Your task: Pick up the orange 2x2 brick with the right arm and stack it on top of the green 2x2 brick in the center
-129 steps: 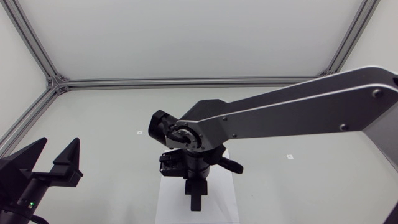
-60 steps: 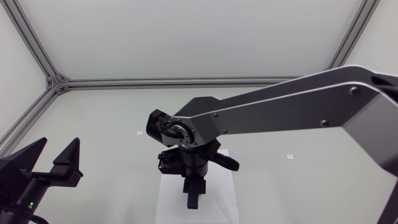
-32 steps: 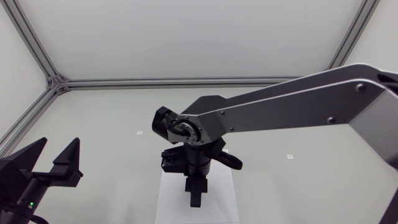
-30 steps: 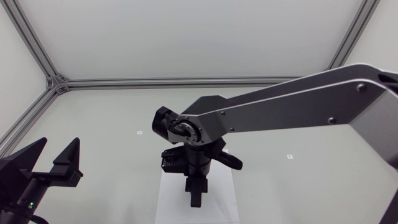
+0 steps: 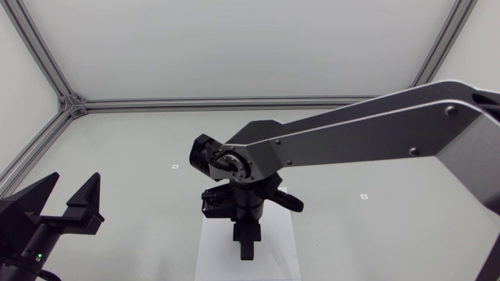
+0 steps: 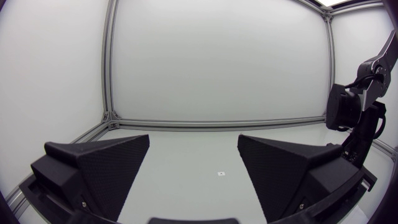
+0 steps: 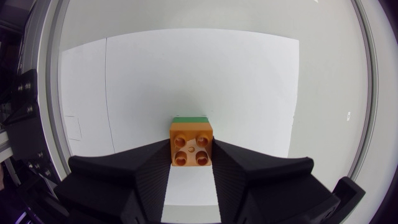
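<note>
i am holding the orange 2x2 brick [image 7: 191, 144] in my right gripper [image 7: 191, 150], the two fingers pressing on its opposite side walls and set only as far apart as the brick is wide, studs facing my wrist camera. i am hanging over the white sheet [image 7: 186, 68] in the middle of the table [image 5: 141, 148], fingers pointing straight down. the green 2x2 brick [image 7: 190, 118] is showing only as a thin strip just past the orange brick's far edge, so i am judging the orange one to be almost directly over it. i cannot tell whether the two are already touching or whether a gap remains.

this looks like the seating step. that green strip suggests the orange brick is sitting a touch short of square over the green one, or else it is only the angle of my camera. to do this well, i am aiming to keep the brick level and its edges parallel with the green brick's. i would nudge toward the strip until it shrinks evenly, then come straight down with a firm, steady push so the studs seat. i should not be loosening my hold until the brick is fully down, and i should not be pushing sideways, as the green brick is loose on the sheet and could slide.

my left gripper [image 6: 194, 140] is resting well apart near the table's edge, fingers spread wide with nothing between them.
</note>
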Robot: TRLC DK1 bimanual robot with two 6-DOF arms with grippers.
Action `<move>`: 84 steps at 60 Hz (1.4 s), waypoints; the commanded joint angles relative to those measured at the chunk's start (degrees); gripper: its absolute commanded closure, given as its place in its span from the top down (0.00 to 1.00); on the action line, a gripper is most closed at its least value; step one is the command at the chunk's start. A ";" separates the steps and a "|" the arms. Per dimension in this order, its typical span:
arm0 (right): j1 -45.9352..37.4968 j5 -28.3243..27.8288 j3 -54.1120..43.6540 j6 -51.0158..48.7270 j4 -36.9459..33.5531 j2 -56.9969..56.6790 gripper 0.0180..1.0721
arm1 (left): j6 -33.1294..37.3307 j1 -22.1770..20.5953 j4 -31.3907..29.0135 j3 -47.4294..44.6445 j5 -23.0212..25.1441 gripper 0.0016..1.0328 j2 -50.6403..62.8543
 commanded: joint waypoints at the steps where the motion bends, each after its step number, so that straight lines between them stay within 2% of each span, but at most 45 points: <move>1: -0.21 0.28 -2.60 -1.40 1.11 5.55 0.06 | 0.75 0.14 -0.84 -2.35 0.25 0.96 -0.45; 24: -0.48 -0.60 -1.63 -1.23 0.85 5.11 0.06 | 0.75 0.14 -0.84 -2.35 0.25 0.96 -0.45; 38: -0.92 -0.78 -1.45 -0.70 0.85 3.71 0.24 | 0.75 0.14 -0.84 -2.35 0.25 0.96 -0.45; 60: -0.83 -0.78 -1.37 -0.61 0.32 3.18 0.24 | 0.75 0.05 -0.76 -2.35 0.25 0.96 -0.45; 63: -0.83 -0.78 -1.45 -0.52 0.32 3.09 0.29 | 0.75 0.14 -0.84 -2.35 0.25 0.96 -0.45; 67: -0.92 -0.78 -1.45 -0.52 0.32 2.91 0.30 | 0.75 0.14 -0.84 -2.35 0.25 0.96 -0.45; 70: -0.92 -0.78 -1.37 -0.52 0.32 2.91 0.34 | 0.75 0.14 -0.84 -2.35 0.25 0.96 -0.45; 84: -0.92 -0.78 -1.45 -0.09 0.06 2.74 0.36 | 0.75 0.14 -0.84 -2.35 0.25 0.96 -0.45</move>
